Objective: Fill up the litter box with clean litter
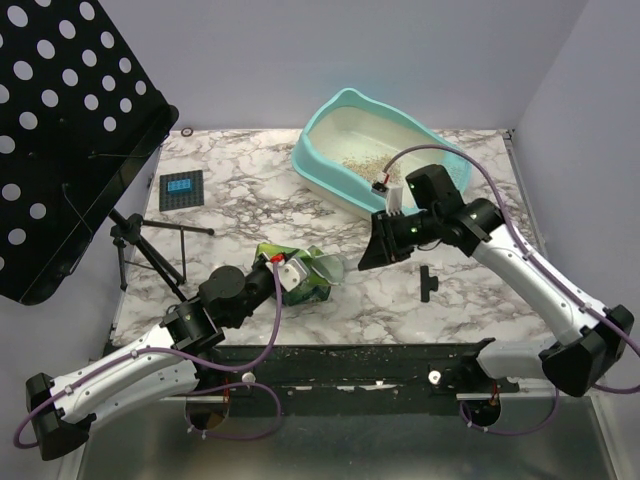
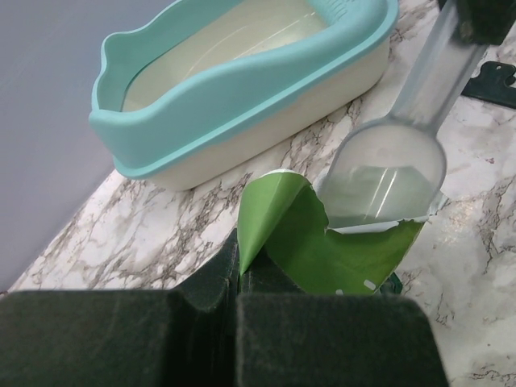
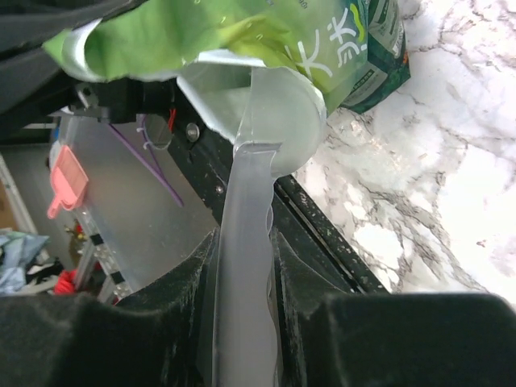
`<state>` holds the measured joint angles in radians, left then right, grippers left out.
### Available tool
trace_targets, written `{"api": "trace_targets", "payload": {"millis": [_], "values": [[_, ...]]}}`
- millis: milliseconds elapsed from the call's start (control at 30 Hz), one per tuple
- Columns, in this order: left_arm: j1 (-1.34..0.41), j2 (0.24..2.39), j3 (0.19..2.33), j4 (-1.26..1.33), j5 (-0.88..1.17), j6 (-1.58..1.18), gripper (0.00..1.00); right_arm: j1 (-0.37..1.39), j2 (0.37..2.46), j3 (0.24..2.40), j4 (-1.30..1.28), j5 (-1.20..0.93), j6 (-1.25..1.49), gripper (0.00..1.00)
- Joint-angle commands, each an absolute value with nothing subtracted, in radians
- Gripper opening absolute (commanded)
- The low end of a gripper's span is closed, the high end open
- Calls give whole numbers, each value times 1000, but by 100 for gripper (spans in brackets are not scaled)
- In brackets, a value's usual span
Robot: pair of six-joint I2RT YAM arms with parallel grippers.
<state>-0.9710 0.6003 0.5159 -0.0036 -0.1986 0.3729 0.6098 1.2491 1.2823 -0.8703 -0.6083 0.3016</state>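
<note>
Marble tabletop (image 1: 250, 170), both arms working near the middle of the near edge. The litter box (image 1: 302, 155) sits diagonally at the far edge, right of centre and toward the far-right corner, its high scalloped end pointing to the far edge. Clean litter (image 1: 362, 160) lies as a thin scatter of beige granules on the cream floor of the box, and much of that floor is bare. A green bag (image 1: 300, 272) stands close to the near edge, about mid-table and well apart from the box, with its top torn open. Left gripper (image 1: 280, 266): in the left wrist view the pads (image 2: 322, 339) are pressed together with the bag's torn edge (image 2: 278, 226) running down into the seam, so the jaws are closed on the bag. Right gripper (image 1: 366, 258): reaches in from the right, jaws clamped on the flat handle of a clear plastic scoop (image 1: 335, 267). The right wrist view shows the handle (image 3: 246, 266) pinched between the two fingers. The scoop bowl (image 2: 387, 177) is at the bag's opening, partly under the torn flap (image 3: 242, 32). Through the cloudy plastic the bowl can be seen to hold no granules. Also on the table are a black T-shaped piece (image 1: 430, 282) right of the bag, a small black square pad (image 1: 182, 188) toward the left edge, and a tripod (image 1: 145, 245) under a perforated black panel (image 1: 60, 120) at the far-left corner.
</note>
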Motion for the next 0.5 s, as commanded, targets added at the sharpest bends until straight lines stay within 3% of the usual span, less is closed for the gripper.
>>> {"api": "trace_targets", "payload": {"millis": [0,467], "values": [[-973,589,548,-40,-236,362,0,621,1336,1292,-815,-614,351,0],[-973,618,565,-54,-230,344,0,621,1640,1404,-815,-512,477,0]]}}
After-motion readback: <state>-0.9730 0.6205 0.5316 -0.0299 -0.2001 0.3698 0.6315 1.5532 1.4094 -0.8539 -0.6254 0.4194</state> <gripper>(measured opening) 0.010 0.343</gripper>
